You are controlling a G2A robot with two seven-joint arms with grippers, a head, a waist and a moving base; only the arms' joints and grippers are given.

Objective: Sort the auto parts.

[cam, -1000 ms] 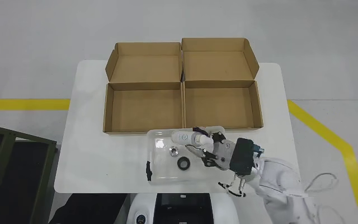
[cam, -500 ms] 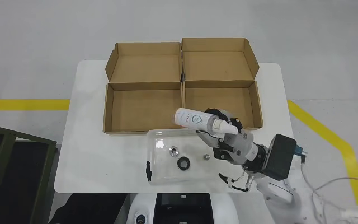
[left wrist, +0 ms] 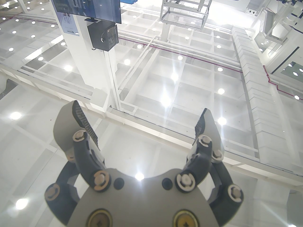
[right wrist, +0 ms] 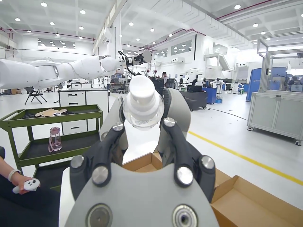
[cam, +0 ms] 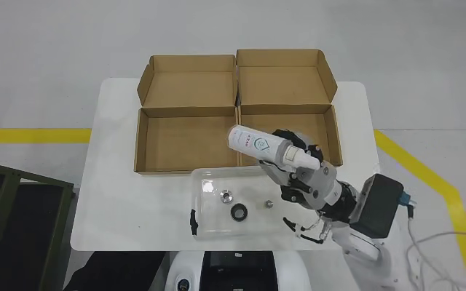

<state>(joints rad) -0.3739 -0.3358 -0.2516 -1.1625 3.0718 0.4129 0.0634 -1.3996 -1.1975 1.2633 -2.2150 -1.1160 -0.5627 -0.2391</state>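
Worktop (cam: pixel 109 182) seen from above, with both wrist views.

**Right hand** (cam: pixel 293 158) (right wrist: pixel 143 113): raised above the worktop, its two fingers clamped on the neck end of a white bottle (cam: pixel 256 141) (right wrist: pixel 141 90). The bottle is tilted. Its capped end sits at the hand and its broad base points away, toward the boxes. From above, the bottle lies over the near left corner of the right box (cam: pixel 320 131), with its base close to the wall shared with the left box (cam: pixel 182 142). It is clear of both boxes and touches neither. In the right wrist view the cap faces the camera between the fingers, and an open cardboard box lies below.

**Left hand** (left wrist: pixel 142 116) (right wrist: pixel 139 58): lifted high and turned toward the ceiling, fingers spread apart, holding nothing.

**Boxes**: two open cardboard boxes stand side by side at the far half of the worktop, touching along one wall, lids folded back.

**Tray** (cam: pixel 196 222): a clear plastic tray sits on the near edge of the worktop, just in front of the boxes. Three parts lie inside it: a metal fitting (cam: pixel 227 195), a black ring (cam: pixel 238 212) just beside it, and a small part (cam: pixel 268 204) nearer the right arm. Their exact kind cannot be made out.
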